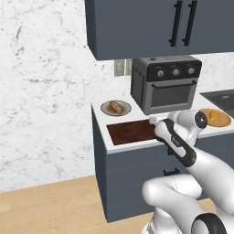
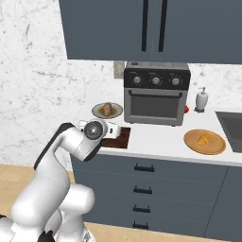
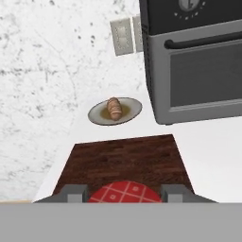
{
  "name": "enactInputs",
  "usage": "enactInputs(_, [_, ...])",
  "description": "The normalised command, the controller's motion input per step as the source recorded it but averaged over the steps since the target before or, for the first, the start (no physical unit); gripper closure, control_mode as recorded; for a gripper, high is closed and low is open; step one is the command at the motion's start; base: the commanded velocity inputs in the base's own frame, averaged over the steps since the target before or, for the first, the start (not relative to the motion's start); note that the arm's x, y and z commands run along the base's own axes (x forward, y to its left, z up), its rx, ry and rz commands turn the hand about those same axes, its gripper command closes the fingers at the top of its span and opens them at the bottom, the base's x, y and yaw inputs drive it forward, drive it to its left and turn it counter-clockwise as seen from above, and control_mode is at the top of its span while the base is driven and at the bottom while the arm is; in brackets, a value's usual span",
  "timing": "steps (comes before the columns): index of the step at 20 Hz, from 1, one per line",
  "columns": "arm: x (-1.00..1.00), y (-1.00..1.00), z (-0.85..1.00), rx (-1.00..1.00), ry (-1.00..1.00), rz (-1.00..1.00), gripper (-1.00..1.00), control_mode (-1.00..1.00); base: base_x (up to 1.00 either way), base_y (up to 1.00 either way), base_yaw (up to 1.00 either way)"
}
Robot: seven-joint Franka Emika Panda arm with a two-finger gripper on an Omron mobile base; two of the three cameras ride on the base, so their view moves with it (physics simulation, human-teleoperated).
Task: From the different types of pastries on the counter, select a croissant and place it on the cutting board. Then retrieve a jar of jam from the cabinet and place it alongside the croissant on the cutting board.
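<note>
In the hand view my gripper [image 3: 125, 194] is shut on the jar of jam [image 3: 125, 191], whose red, white-checked top shows between the two fingers [image 3: 73, 193]. It hovers over the near edge of the dark-brown cutting board [image 3: 125, 158], which lies bare on the white counter [image 3: 212, 151]. From the base views the hand [image 1: 153, 120] [image 2: 111, 128] sits in front of the board's [image 1: 129, 131] [image 2: 119, 138] middle. The golden croissant [image 1: 214, 116] [image 2: 204, 139] rests on a round light-wood plate [image 2: 215, 146] far to the right. The brown glazed roll [image 3: 114, 108] [image 1: 116, 107] lies on a grey plate [image 3: 132, 113].
A dark toaster oven [image 1: 167, 84] [image 2: 156, 94] [image 3: 198, 61] stands just behind and to the right of the board. A soap bottle [image 2: 202, 100] and a sink [image 2: 232, 125] are at the far right. The upper cabinet doors [image 1: 173, 23] are shut. The counter has an open end on the left.
</note>
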Motion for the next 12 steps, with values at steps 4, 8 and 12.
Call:
enactInputs(4, [0.04,0.23,0.0,0.0,0.0,0.01,1.0,-1.0,0.0,0.0,0.0])
enactInputs(8, [0.0,0.0,-0.15,0.0,-0.02,0.01,1.0,-1.0,0.0,0.0,0.0])
enactInputs(12, [0.0,0.0,-0.2,0.0,-0.02,0.01,1.0,-1.0,0.0,0.0,0.0])
